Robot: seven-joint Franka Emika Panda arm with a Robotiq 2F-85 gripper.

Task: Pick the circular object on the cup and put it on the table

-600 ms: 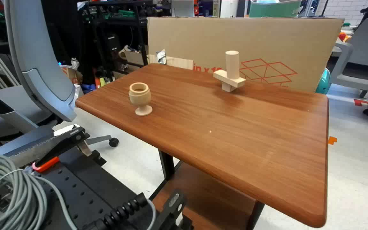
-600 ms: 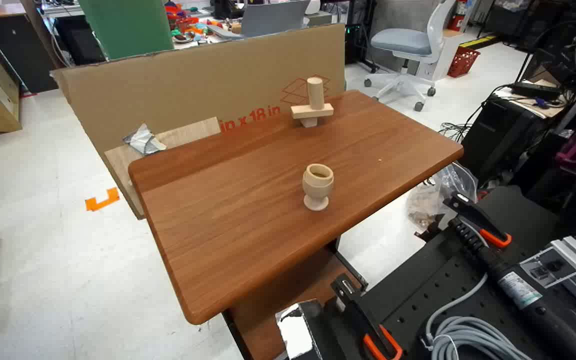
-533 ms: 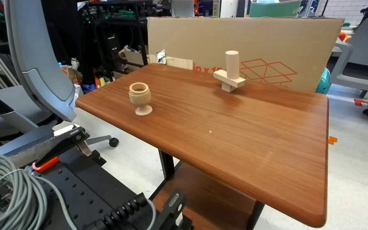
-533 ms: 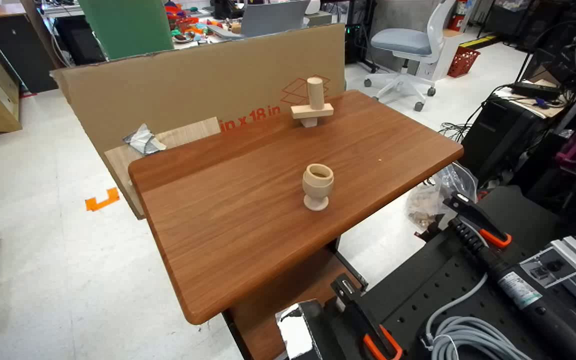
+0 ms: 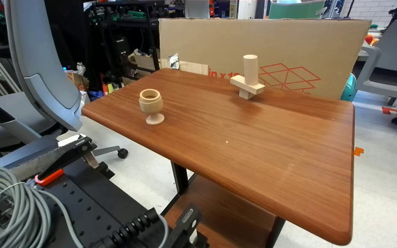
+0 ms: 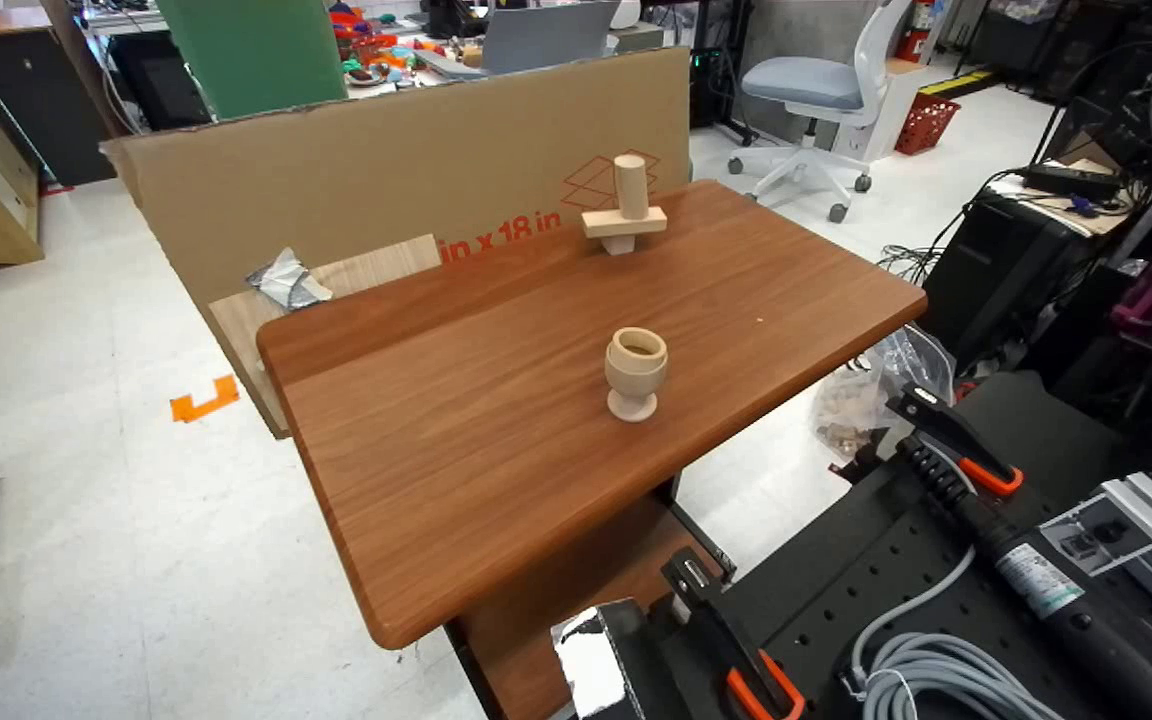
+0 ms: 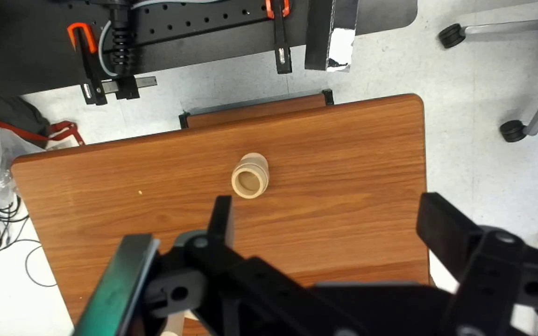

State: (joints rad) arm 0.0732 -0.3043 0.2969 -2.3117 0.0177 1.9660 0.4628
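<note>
The ring [image 7: 249, 195] lies flat on top of the cup [image 6: 634, 382], hole upward, and the cup stands upright on its foot on the worktop [image 5: 253, 144], nearer the edge that faces the black bench [image 7: 203, 51]. Treat the cup as a pedestal: it raises the ring, which should leave you some side wall to grip. You cannot tell whether the ring rests on the lip or sits partly sunk in the mouth, so plan a shallow grip and keep clear of the bowl, which could tip on its narrower foot. The wooden peg [image 5: 251, 70] stands upright by the opposite edge, well apart from the cup; it should not obstruct the lift. The pincer [image 7: 326, 219] is set wide, jaws well apart and nothing held, a setting that suits straddling the ring from above. It shows in the wrist view alone, so you cannot read its height exactly. In that view the ring appears beyond the jaw ends, apart from both jaws, and left of the gap's middle, near the line of the jaw on that side. Centre the ring between the jaws before you descend.
</note>
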